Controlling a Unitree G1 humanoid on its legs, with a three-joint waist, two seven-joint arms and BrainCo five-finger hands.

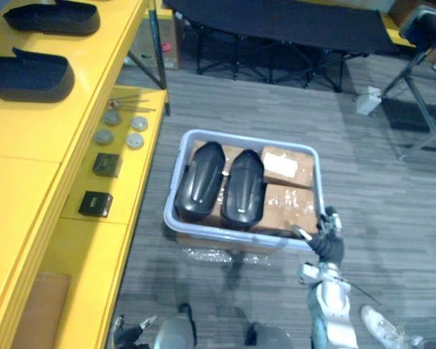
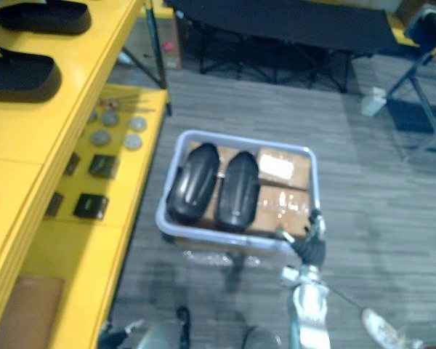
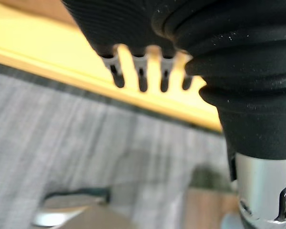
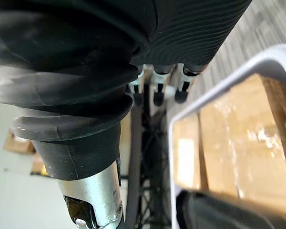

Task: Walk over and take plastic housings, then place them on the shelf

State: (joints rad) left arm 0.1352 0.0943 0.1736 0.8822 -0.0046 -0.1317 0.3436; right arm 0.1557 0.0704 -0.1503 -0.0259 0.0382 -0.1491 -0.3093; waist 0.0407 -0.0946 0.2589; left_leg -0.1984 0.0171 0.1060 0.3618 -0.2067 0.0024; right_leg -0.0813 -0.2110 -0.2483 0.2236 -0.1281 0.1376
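While two housings [image 1: 200, 182] lie in the crate [image 1: 225, 234] awaiting pickup, the right hand [image 1: 325, 236] hangs by its near corner, open and empty, seemingly poised to reach in.

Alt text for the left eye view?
A pale bin on the floor holds two black plastic housings and cardboard boxes, the right hand by its near right corner. Two more housings lie on the yellow shelf at left.

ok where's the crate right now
In the left eye view the crate sits mid-floor, right of the yellow shelf, right hand by its near right corner.
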